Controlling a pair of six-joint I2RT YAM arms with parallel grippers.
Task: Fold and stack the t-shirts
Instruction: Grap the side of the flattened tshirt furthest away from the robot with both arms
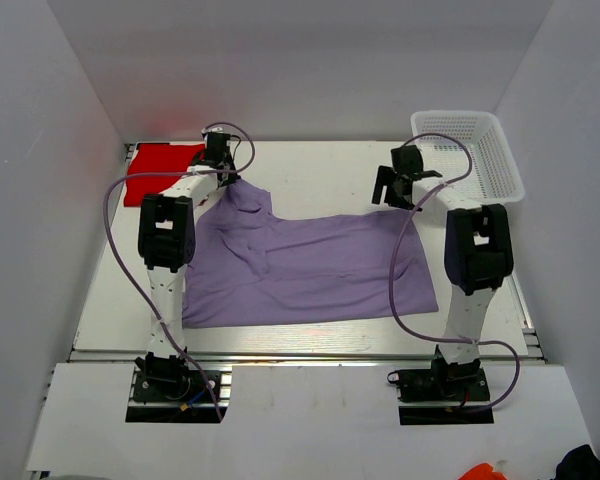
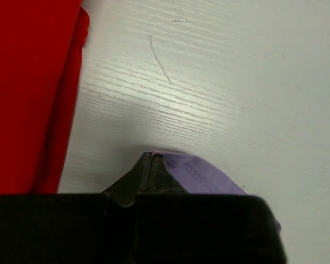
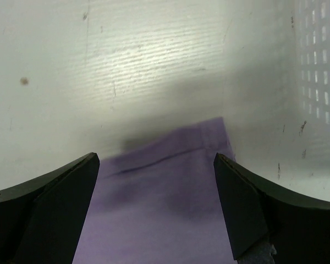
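The lavender t-shirt (image 1: 310,270) lies spread across the middle of the counter (image 1: 320,175); at its far left corner the left pincer (image 2: 148,165) is clenched on the stitched edge; the right pincer (image 3: 155,159) hangs released above the far right corner; beyond, the folded red t-shirt (image 1: 160,172) lies far left, a white basket (image 1: 480,150) far right.

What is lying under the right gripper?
A corner of the lavender t-shirt on the white table, directly beneath the open right gripper. Whatever the cloth covers cannot be seen.
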